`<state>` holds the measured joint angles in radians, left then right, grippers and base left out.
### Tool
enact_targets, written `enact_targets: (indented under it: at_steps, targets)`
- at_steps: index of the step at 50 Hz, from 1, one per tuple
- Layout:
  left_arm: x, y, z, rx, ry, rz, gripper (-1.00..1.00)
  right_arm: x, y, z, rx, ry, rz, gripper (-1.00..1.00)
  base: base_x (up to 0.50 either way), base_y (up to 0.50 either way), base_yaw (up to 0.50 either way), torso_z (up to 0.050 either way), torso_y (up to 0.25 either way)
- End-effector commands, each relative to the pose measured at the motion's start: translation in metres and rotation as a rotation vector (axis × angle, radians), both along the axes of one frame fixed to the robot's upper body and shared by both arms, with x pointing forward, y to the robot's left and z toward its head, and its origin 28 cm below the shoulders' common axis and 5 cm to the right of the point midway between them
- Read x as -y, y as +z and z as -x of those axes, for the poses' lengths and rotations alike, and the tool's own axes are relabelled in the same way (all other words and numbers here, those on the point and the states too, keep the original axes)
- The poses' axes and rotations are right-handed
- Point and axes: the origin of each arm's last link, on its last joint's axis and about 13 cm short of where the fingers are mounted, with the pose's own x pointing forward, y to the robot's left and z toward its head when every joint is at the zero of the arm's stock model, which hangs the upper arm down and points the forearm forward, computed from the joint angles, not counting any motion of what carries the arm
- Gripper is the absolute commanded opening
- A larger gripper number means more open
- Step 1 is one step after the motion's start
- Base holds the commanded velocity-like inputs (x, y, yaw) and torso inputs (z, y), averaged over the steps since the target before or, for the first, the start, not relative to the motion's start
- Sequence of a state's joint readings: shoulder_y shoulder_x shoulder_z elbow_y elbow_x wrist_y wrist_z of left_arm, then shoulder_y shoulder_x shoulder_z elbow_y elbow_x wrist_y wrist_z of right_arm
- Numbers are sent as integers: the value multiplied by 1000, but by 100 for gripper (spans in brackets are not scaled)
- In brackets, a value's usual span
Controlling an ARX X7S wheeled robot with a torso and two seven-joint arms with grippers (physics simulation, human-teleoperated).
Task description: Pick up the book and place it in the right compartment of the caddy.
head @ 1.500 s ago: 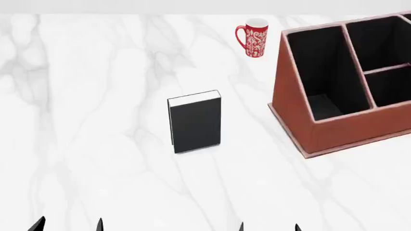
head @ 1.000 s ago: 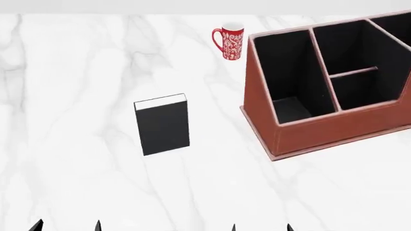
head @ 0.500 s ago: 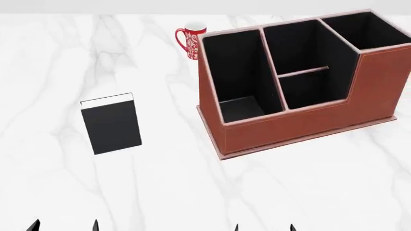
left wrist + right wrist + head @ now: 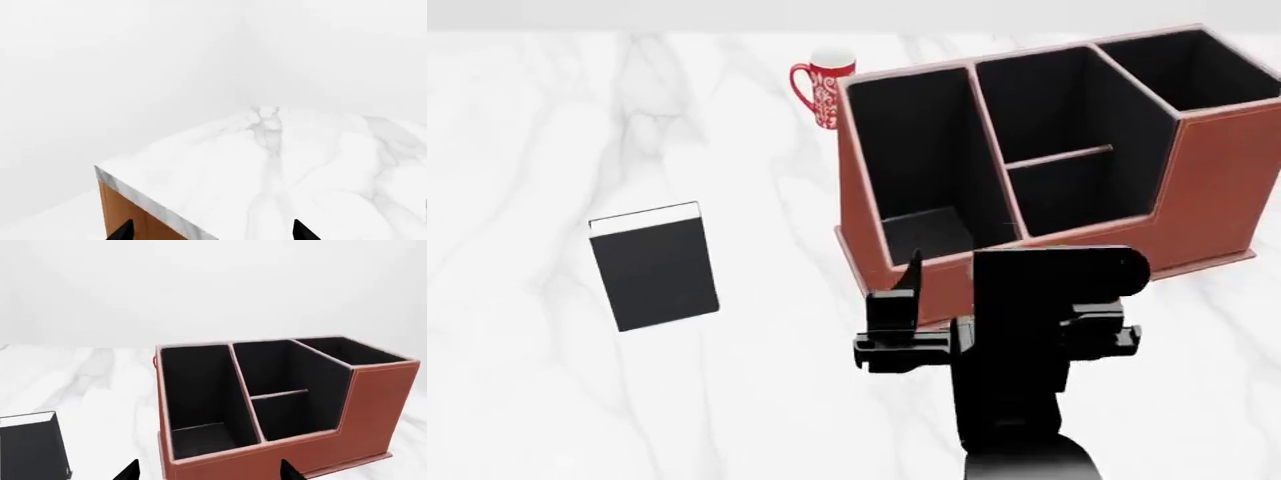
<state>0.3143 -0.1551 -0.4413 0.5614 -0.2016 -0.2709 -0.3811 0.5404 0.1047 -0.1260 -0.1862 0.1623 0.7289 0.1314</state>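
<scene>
Head view: one book (image 4: 653, 266), one mug (image 4: 823, 80), one caddy (image 4: 1054, 160); right gripper (image 4: 1001, 300) spread open, left gripper (image 4: 212, 231) too.

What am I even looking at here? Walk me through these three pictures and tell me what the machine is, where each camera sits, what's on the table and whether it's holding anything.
These are simulator renders of a wheeled robot with two arms. The head view looks down from its head. On a white marble table stand a black book, a red-and-white mug and a reddish-brown caddy with black compartments. The dark shape in front is the right arm; its right gripper is raised before the caddy. The other two views come from cameras near each gripper. The right wrist view faces the caddy, the book at its edge. The left wrist view shows only a table corner and the left gripper fingertips, apart. Nothing is held; the book stands untouched.
</scene>
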Motion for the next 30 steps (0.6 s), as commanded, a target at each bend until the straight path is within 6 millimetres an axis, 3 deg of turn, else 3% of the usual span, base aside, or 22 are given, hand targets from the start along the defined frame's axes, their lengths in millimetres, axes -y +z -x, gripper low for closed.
enact_targets:
  at_steps: [1, 30]
  targets:
    - [-37, 38, 68, 28, 305, -119, 100, -6, 112, -35, 52, 14, 58, 100, 500, 0, 0, 0, 0]
    - [-37, 37, 69, 28, 306, -120, 100, -7, 127, -37, 48, 30, 46, 100, 500, 0, 0, 0, 0]
